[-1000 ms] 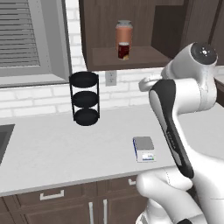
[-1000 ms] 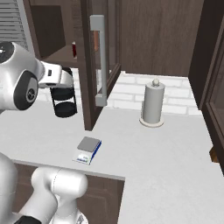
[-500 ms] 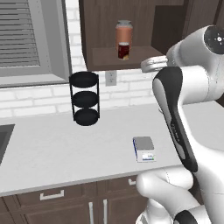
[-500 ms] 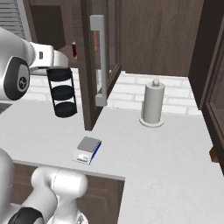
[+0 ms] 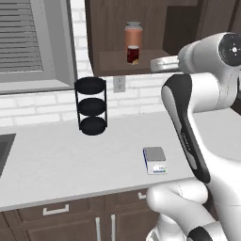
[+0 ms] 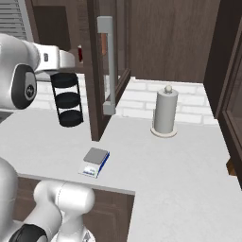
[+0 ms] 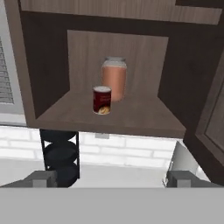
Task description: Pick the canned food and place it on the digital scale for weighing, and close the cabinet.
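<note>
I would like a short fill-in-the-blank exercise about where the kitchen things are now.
1. The red can stands on the cabinet ____.
2. Behind the can stands a taller ____.
3. The scale on the counter has ____ on it.
4. The cabinet door is ____.

Missing words: shelf; jar; nothing; open

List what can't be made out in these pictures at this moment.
- Digital scale: its display is too small to read in either base view.
- Canned food: label too blurred to read in the hand view; in the right base view the cabinet door frame covers most of it.
- Gripper: fingertips sit apart, open; the picture's bottom edge cuts off the grey body below them.
- Jar: the can hides its lower front.
</note>
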You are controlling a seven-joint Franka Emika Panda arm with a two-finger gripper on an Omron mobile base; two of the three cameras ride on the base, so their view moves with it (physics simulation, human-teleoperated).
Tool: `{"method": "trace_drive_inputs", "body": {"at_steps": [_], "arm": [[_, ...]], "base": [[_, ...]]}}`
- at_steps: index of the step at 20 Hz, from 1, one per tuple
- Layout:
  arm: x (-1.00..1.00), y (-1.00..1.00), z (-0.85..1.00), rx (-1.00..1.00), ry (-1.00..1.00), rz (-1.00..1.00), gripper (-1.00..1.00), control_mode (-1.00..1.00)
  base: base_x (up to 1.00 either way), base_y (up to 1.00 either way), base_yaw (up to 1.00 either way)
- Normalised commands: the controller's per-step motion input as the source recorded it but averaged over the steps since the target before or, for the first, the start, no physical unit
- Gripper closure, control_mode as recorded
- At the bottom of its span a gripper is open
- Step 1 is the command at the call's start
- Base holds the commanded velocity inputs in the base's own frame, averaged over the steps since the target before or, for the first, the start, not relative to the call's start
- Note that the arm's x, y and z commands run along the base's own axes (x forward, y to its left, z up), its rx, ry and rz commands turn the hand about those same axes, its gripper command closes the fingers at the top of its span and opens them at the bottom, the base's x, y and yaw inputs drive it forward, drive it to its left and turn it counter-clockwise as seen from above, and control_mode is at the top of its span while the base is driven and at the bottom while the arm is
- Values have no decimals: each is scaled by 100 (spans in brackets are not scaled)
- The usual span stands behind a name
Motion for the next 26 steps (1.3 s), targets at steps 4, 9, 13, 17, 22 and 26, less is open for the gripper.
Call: {"method": "trace_drive_inputs", "body": {"at_steps": [4, 9, 13, 17, 22, 26], "arm": [[38, 0, -2, 0, -16, 0, -100, -100], [30, 1, 24, 1, -2, 1, -100, -100], [18, 5, 25, 1, 12, 2, -100, -100], [22, 0, 0, 0, 1, 0, -100, -100], [28, 1, -7, 0, 0, 0, -100, -100], [31, 8, 1, 1, 0, 0, -100, -100]], "base": [[0, 0, 0], [0, 0, 0], [0, 0, 0], [0, 0, 0], [0, 0, 0], [0, 0, 0]]}}
